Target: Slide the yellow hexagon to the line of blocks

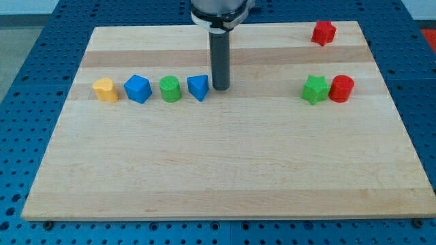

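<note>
A line of blocks lies across the board's left half: a yellow block (105,90) of rounded, heart-like outline at the view's left end, then a blue hexagon-like block (137,89), a green cylinder (170,89) and a blue triangular block (198,87). My tip (220,88) stands just to the view's right of the blue triangular block, almost touching it. I see no yellow block apart from the one at the line's left end.
A green star (314,90) and a red cylinder (341,89) sit side by side at the view's right. A red star (324,33) lies near the top right corner. The wooden board (225,170) rests on a blue perforated table.
</note>
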